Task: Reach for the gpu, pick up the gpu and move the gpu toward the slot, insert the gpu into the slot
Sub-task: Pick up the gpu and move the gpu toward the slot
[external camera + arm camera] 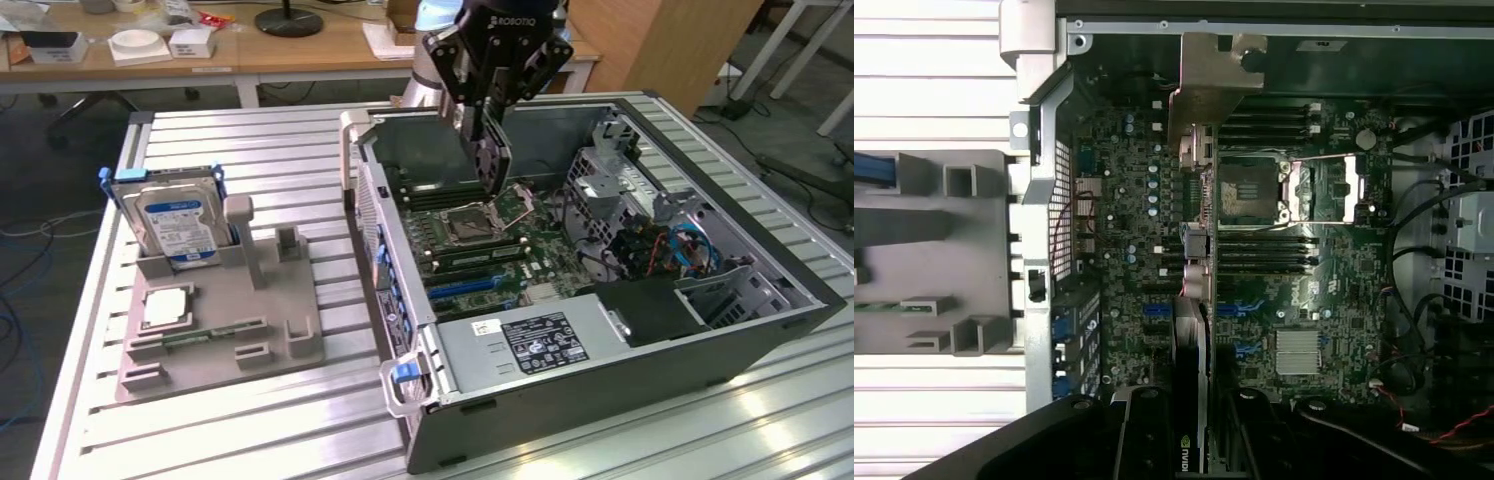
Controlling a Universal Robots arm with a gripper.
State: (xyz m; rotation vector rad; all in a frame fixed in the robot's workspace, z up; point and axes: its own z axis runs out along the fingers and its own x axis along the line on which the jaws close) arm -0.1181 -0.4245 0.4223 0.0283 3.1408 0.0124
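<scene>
Slatted metal bench (240,430): gpu (491,160) held over the open case (587,350).
Your gripper (489,118) is clamped on the one gpu, hanging edge-down above the motherboard (501,240). Judge it light, stiff, fragile; its top edge is the place to hold. One hard drive (180,225) stands at nine o'clock of the case.

White letters on the black body of the gripper (483,128), at twelve o'clock in the exterior view, read ROBOTIQ. In the wrist view, the edge of the gpu (1192,400) carries a small logo and what looks like the first letters of NVIDIA. Two labels cannot be read in the exterior view — the blue-white one on the hard drive (178,225) at nine o'clock, and the dark one on the power supply (534,340) near five o'clock.
</scene>
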